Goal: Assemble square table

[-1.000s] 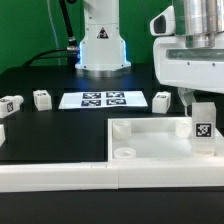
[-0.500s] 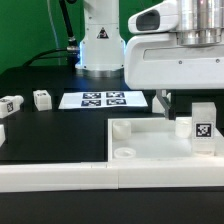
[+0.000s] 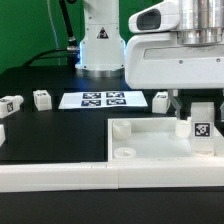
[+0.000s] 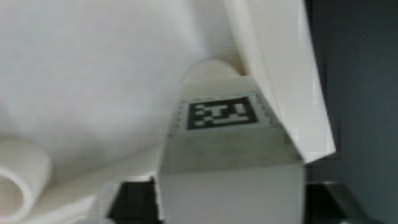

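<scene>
The square table's white tray-like top (image 3: pixel 150 160) lies at the exterior view's right, with round sockets at its corners. A short white leg (image 3: pixel 203 127) with a black-white tag stands upright at its near right corner. My gripper (image 3: pixel 199 108) reaches down over this leg, a dark finger (image 3: pixel 178 103) showing at its side. In the wrist view the tagged leg (image 4: pixel 219 115) fills the gap between both dark fingers (image 4: pixel 135 200), which sit by its sides; my gripper (image 4: pixel 228 205) is closing on it. The top's rim (image 4: pixel 267 60) runs beside the leg.
Loose tagged legs lie on the black table: one (image 3: pixel 41 98), another (image 3: pixel 10 103) and a third (image 3: pixel 160 99). The marker board (image 3: pixel 103 99) lies at the back centre. A long white bar (image 3: pixel 60 178) runs along the front. The arm's base (image 3: pixel 100 45) stands behind.
The gripper shifted toward the exterior view's left over the standing leg, and its jaws are drawing in toward the leg's sides. The leg and tabletop have not moved.
</scene>
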